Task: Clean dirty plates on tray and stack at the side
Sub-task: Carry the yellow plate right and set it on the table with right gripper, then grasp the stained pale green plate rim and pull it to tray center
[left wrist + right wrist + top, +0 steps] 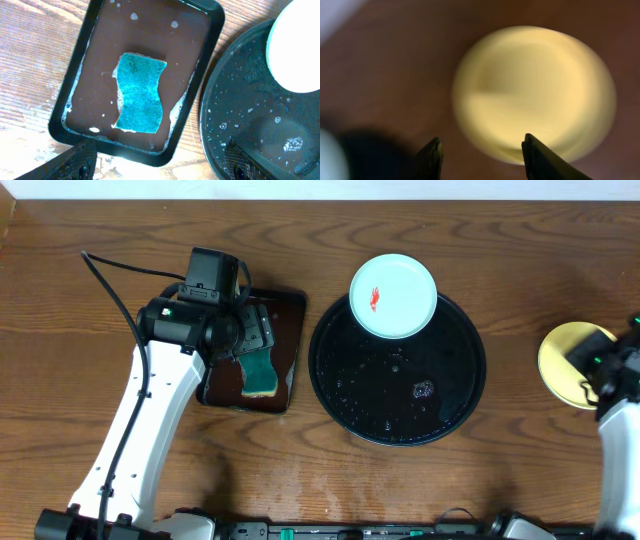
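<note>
Scene: two robot arms are working at a dark wooden surface, seen from above and from each wrist.
Black tray: the large round glossy black tray (400,395) is sitting at the centre of the surface, wet with droplets and a small patch of foam.
Dirty plate: one pale mint-blue plate (393,297) is resting at the tray's 12 o'clock, overlapping the rim, and is showing a red smear near its middle.
Yellow plate: a pale yellow plate (565,355) is lying on the surface well off the tray, out at 3 o'clock, with no smear showing, though the right arm is partly covering it.
Third plate: no other plate is appearing in any view.
Left gripper: the left gripper (157,167) is hovering over a small rectangular dark brown tray (292,320) at the black tray's 9 o'clock, with its jaws spread wide and carrying nothing.
Sponge: a teal sponge (140,95) is lying flat in that brown tray, in shallow soapy water, not yet grasped.
Right gripper: the right gripper (482,160) is hanging above the yellow plate, with its jaws apart and empty; this view is blurred.
Done, as judged: one plate is looking cleaned and set aside.
Left, as judged: the smeared mint-blue plate is waiting to be scrubbed and then stacked on the yellow one.
</note>
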You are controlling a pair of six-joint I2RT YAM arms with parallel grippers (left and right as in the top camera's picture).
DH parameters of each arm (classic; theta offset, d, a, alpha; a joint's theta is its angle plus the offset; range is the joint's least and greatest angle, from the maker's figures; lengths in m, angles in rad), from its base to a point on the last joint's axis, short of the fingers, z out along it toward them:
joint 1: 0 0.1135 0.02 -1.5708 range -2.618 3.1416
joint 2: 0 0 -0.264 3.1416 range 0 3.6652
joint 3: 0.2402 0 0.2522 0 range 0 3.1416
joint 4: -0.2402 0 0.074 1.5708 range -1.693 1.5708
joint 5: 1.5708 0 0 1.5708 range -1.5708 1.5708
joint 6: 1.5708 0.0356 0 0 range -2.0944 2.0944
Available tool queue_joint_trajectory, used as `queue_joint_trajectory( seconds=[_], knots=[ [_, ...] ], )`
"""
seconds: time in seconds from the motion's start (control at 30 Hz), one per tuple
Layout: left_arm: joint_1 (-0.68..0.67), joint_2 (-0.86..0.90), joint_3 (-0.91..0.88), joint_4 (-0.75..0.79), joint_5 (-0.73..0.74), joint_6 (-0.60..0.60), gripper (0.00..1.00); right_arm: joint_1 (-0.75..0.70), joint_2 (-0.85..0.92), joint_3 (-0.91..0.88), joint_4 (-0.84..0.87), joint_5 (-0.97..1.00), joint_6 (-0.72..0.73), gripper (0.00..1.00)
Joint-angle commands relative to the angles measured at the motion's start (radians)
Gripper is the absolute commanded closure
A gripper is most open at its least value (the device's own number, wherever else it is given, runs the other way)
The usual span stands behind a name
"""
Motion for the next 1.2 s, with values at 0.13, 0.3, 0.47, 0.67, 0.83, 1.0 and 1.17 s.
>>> queue_joint_trajectory(
  seconds=[0.13, 0.3, 0.47, 0.67, 0.83, 1.0, 1.17],
  knots=[
    [0.004, -0.005, 0.005, -0.003, 0.002, 0.003, 0.18, 0.437, -0.040, 0.025, -0.014, -0.049, -0.152, 0.44],
    [0.004, -0.005, 0.005, -0.003, 0.002, 0.003, 0.18, 0.597, 0.129, 0.025, 0.140, 0.130, -0.197, 0.40],
    [0.004, -0.005, 0.005, -0.003, 0.002, 0.003, 0.18, 0.588, 0.348, 0.025, 0.384, 0.144, -0.185, 0.41],
    [0.004, -0.005, 0.005, -0.003, 0.002, 0.003, 0.18, 0.581, 0.546, 0.025, 0.598, 0.132, -0.136, 0.48],
    [0.004, -0.005, 0.005, -0.003, 0.002, 0.003, 0.17, 0.580, 0.650, 0.025, 0.680, 0.161, -0.098, 0.51],
    [0.004, -0.005, 0.005, -0.003, 0.002, 0.003, 0.17, 0.579, 0.694, 0.025, 0.693, 0.161, -0.046, 0.71],
    [0.004, -0.005, 0.005, -0.003, 0.002, 0.003, 0.18, 0.582, 0.705, 0.025, 0.685, 0.156, 0.014, 0.99]
  ],
)
